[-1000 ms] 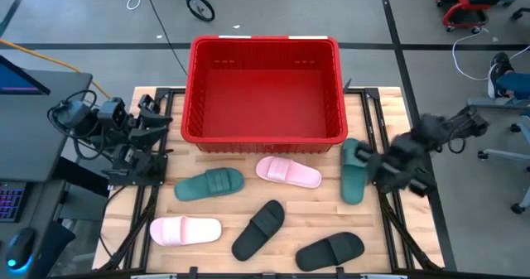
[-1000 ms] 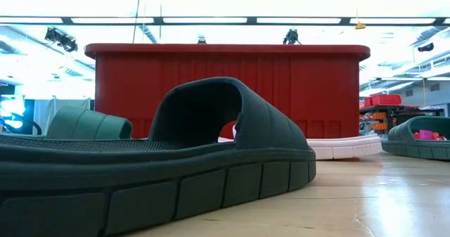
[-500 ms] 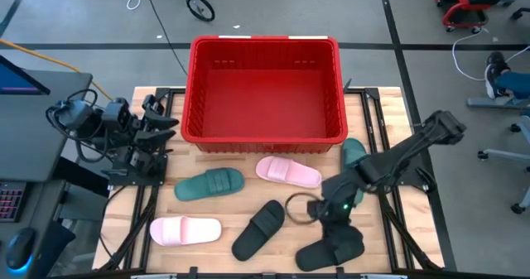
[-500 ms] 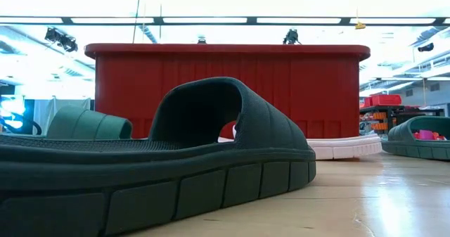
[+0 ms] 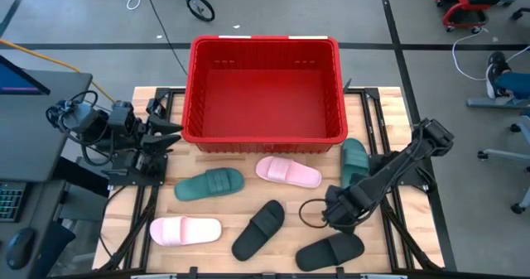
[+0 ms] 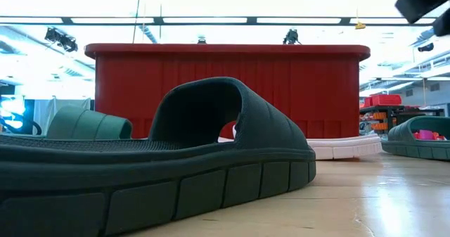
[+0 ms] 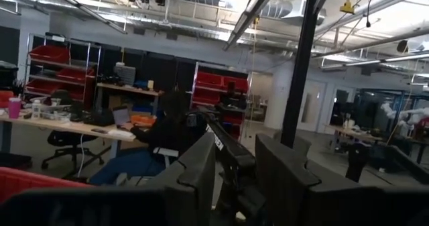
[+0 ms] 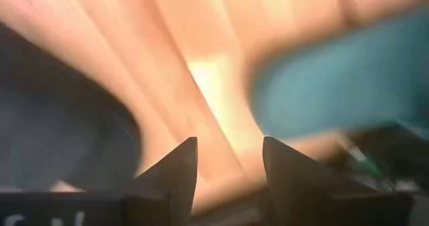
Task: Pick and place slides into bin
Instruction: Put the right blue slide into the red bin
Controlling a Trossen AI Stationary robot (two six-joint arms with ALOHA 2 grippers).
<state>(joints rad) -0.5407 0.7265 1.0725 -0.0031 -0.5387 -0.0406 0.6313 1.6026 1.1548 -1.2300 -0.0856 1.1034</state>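
The right gripper, fingers apart and holding nothing, hangs low over bare wood between a dark green foam sandal and what seems a black one. The large red slotted plastic bin stands behind, empty. The left gripper, fingers apart, waits beside the bin.

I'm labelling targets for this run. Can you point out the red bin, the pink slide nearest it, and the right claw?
Red bin (image 5: 197,88): high view, on its left rim.
Pink slide (image 5: 286,170): high view, on its wide strap.
Right claw (image 5: 331,212): high view, midway between its fingertips, above the table between a black slide and a green one.
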